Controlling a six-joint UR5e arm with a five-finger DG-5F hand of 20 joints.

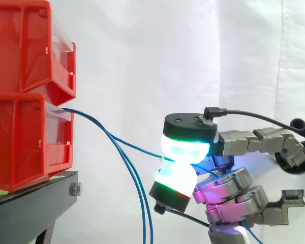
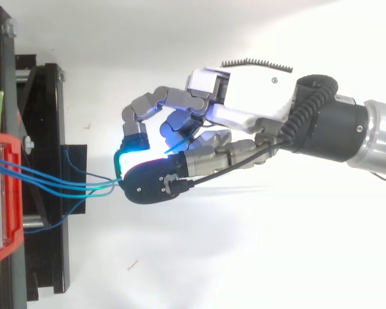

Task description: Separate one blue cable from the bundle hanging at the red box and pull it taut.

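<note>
Several thin blue cables (image 1: 86,118) come out of the front of the lower red bin (image 1: 20,137). One blue cable (image 1: 134,147) runs right in a shallow bow to my hand (image 1: 234,189), which is shut on it. Two glowing fingertips (image 1: 185,147) pinch it between them, one above the other. The other blue cables (image 1: 142,208) hang down loose to the left of the hand. From above, the cables (image 2: 58,183) fan out from the bin (image 2: 3,193) and one meets the hand (image 2: 251,96) at its dark fingertip. A cable end (image 1: 251,235) trails under the curled fingers.
A second red bin (image 1: 25,46) is stacked on the lower one. Both stand on a black stand (image 1: 35,203) at the left. The stand's frame (image 2: 45,129) reaches toward the hand. A white curtain hangs behind.
</note>
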